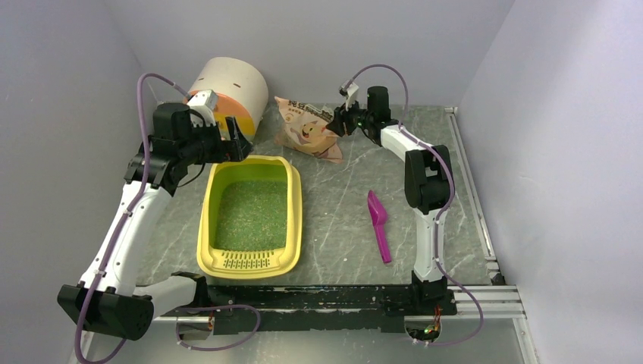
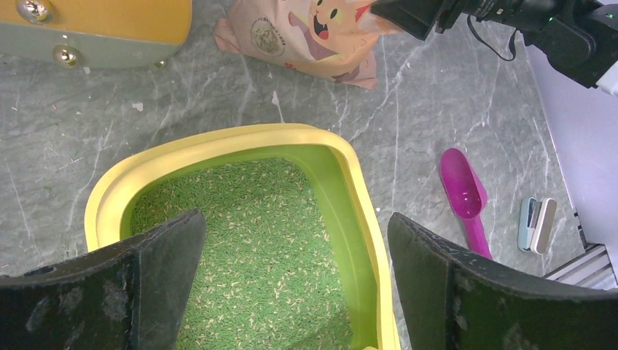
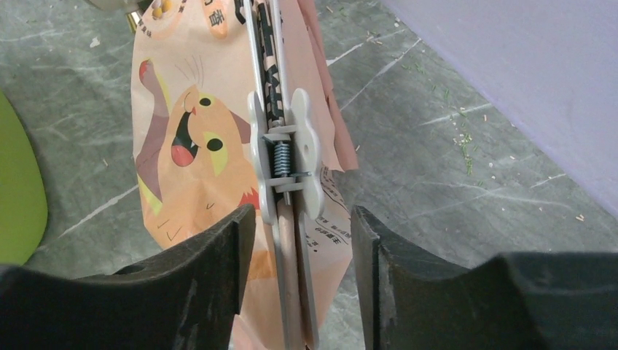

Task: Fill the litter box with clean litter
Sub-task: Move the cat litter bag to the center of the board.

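- Right gripper (image 3: 300,217): jaws part-open, straddling a white spring clip (image 3: 284,157) on the top edge of the printed bag (image 3: 189,146). No firm clamp on the clip is visible.
- Left gripper (image 2: 295,219): jaws wide apart and empty, hovering above the 12 o'clock end of the litter box (image 2: 218,140).
- Clean litter (image 2: 248,240): covers the box floor. Judged loose, light and free-flowing, so it cannot be gripped directly; handle it via the bag or the magenta scoop (image 1: 377,221).
- Bag: judged soft and limp; take hold at the clipped top edge.
- Top view: the litter box lies at 8 o'clock from the right gripper, with the scoop at 3 o'clock of the box.
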Action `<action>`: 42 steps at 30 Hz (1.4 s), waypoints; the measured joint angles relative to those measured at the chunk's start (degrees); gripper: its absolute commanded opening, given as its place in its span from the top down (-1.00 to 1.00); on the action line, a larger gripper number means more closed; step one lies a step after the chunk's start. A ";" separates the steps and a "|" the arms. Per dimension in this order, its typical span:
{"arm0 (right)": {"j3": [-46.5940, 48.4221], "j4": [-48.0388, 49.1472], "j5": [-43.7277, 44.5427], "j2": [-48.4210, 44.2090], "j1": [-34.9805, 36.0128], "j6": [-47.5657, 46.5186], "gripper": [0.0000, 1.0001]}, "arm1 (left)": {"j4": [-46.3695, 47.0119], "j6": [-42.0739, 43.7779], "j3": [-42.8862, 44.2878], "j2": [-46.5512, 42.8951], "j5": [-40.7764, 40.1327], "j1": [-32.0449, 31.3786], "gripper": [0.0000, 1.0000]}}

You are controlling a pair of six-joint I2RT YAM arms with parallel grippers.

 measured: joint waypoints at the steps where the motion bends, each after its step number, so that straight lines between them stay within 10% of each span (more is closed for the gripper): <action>1: 0.00 -0.35 -0.07 0.04 0.00 -0.68 0.00 | -0.04 0.02 0.07 0.00 0.00 0.00 -0.98; 14: -0.33 -4.61 -1.01 -0.28 0.04 -6.29 1.00 | -0.85 0.02 0.07 -1.25 0.42 0.00 -0.98; 42: -40.19 -11.28 8.20 -39.39 3.82 3.52 1.00 | -0.31 3.15 -1.22 0.33 11.50 -0.83 -0.98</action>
